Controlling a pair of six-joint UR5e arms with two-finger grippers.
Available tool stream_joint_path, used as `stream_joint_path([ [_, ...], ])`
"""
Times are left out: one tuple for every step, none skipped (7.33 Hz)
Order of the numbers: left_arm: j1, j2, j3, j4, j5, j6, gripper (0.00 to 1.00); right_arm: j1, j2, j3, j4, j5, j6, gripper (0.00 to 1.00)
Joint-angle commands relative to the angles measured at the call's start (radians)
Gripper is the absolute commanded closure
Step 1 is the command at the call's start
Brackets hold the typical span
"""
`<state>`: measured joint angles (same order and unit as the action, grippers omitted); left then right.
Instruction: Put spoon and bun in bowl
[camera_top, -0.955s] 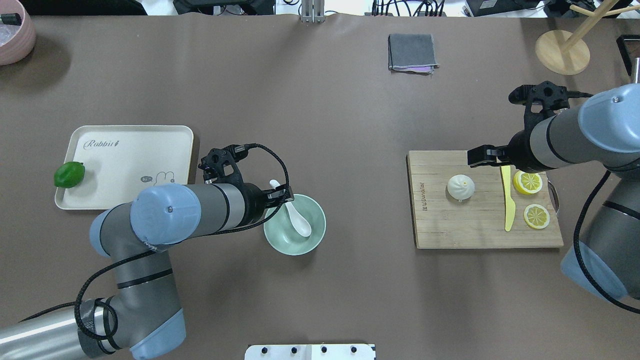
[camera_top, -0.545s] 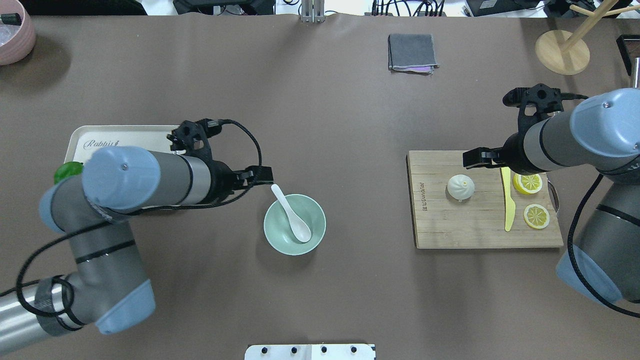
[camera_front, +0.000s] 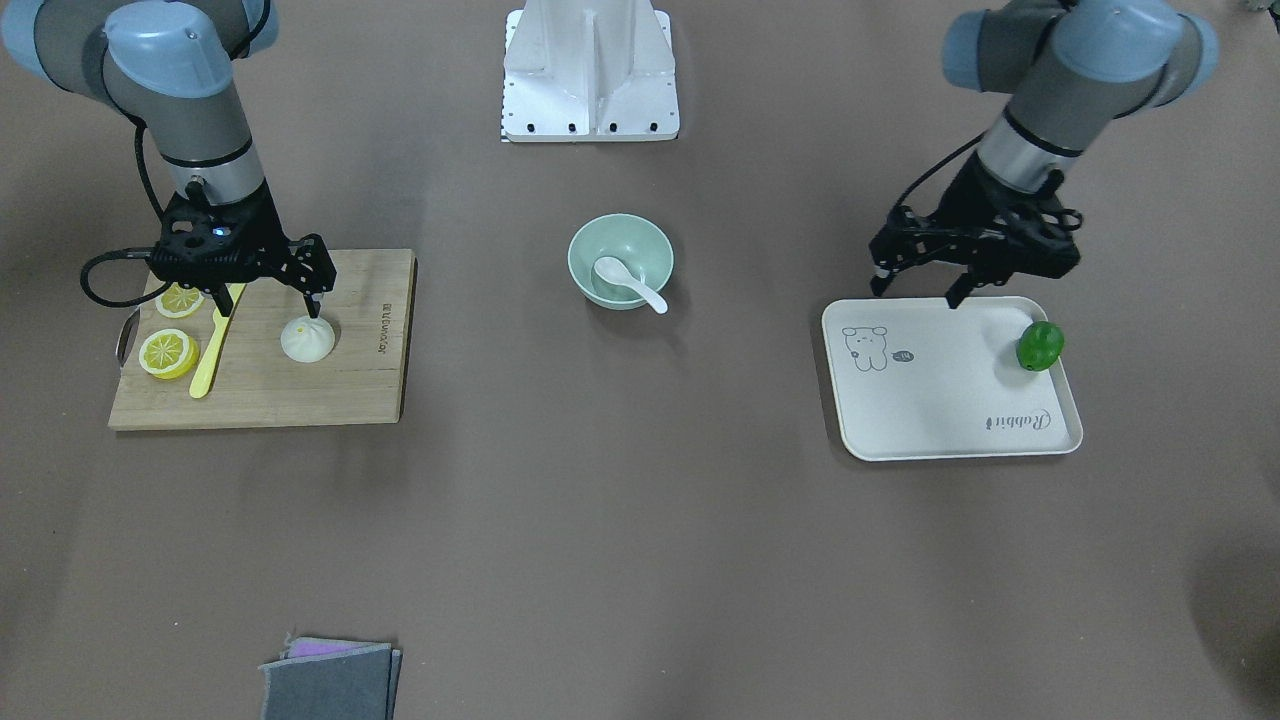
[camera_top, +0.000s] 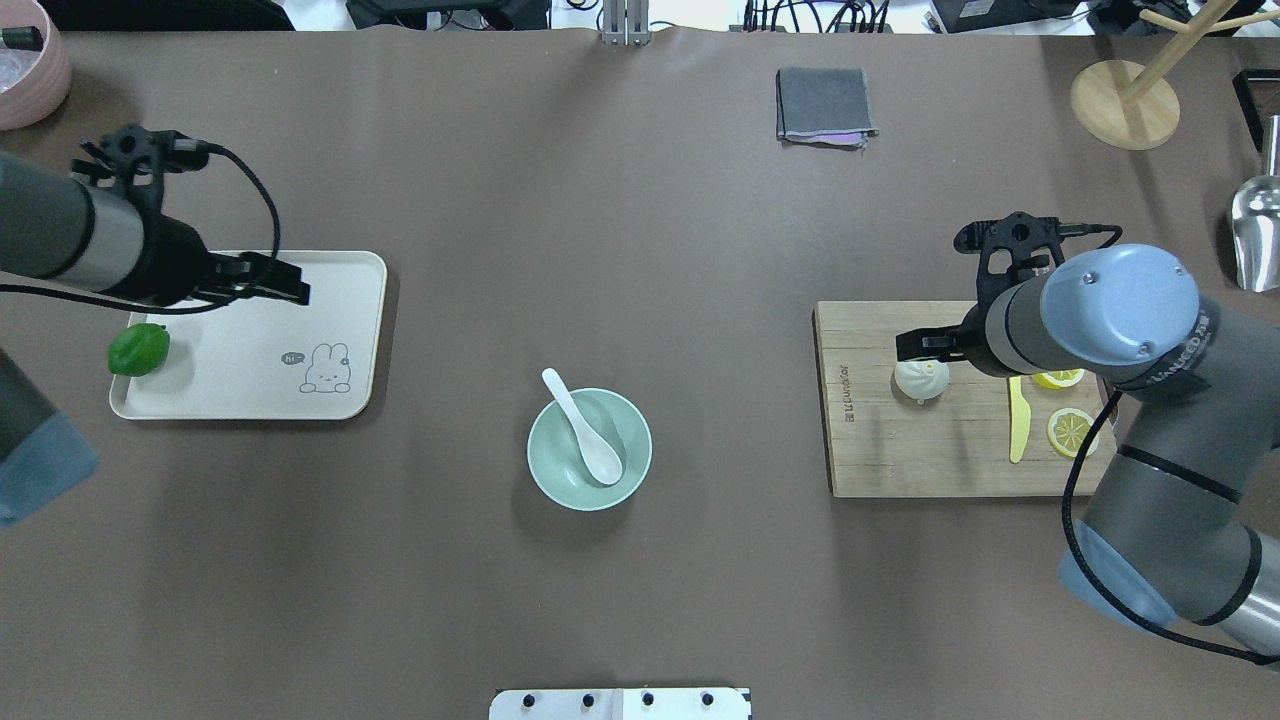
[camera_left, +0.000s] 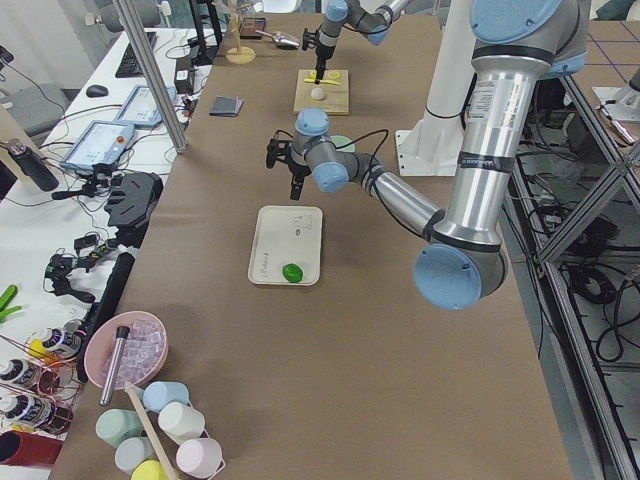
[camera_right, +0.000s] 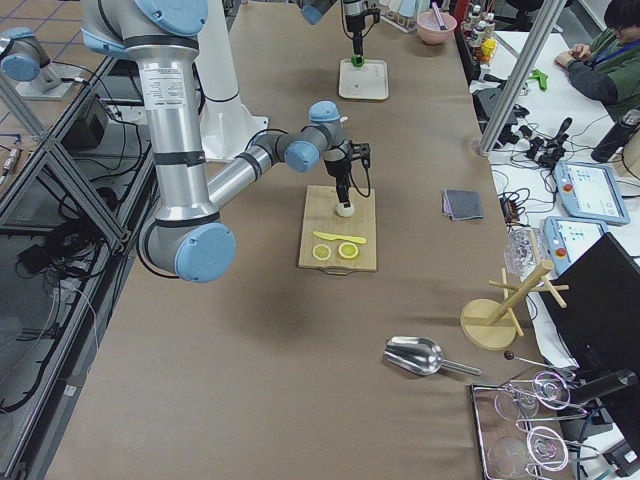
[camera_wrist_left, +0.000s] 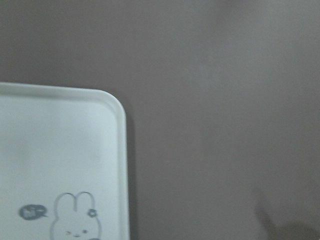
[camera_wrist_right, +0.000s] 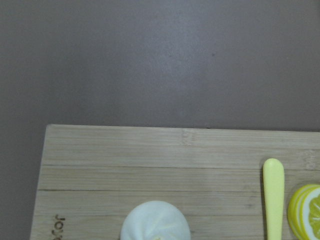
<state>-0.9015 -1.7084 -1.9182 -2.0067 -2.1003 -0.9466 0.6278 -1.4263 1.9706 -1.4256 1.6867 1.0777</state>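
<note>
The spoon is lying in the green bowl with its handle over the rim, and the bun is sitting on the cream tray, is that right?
Not quite. The bun sits on the wooden cutting board, not on the cream tray, as the overhead exterior view shows. The spoon does lie in the green bowl with its handle over the rim.

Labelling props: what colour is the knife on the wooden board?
The plastic knife is yellow; right wrist view.
</note>
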Motion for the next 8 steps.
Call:
stream_joint_path([
  [-0.08, 0.05, 0.002, 0.0, -0.064, 0.104, 0.02, -0.063, 0.03, -0.06, 0.001, -0.083, 0.027, 0.1],
  [-0.079, 0.049, 0.004, 0.0, -0.064, 0.104, 0.02, -0.068, 0.042, -0.082, 0.001, -0.087, 0.027, 0.21],
  [-0.079, 0.047, 0.004, 0.0, -0.064, 0.104, 0.02, -0.069, 0.041, -0.084, 0.001, -0.087, 0.028, 0.42],
  [-0.079, 0.044, 0.008, 0.0, -0.064, 0.104, 0.02, -0.075, 0.041, -0.084, -0.001, -0.091, 0.033, 0.67],
  [-0.077, 0.041, 0.01, -0.001, -0.064, 0.104, 0.02, -0.086, 0.041, -0.084, -0.001, -0.11, 0.053, 1.0],
  [-0.077, 0.041, 0.011, -0.001, -0.064, 0.104, 0.02, -0.092, 0.046, -0.073, -0.001, -0.113, 0.079, 1.0],
  [-0.076, 0.041, 0.013, -0.001, -0.064, 0.103, 0.02, -0.092, 0.082, -0.046, -0.018, -0.105, 0.115, 1.0],
  [-0.076, 0.038, 0.019, -0.003, -0.064, 0.1, 0.02, -0.092, 0.14, -0.038, -0.038, -0.096, 0.149, 1.0],
])
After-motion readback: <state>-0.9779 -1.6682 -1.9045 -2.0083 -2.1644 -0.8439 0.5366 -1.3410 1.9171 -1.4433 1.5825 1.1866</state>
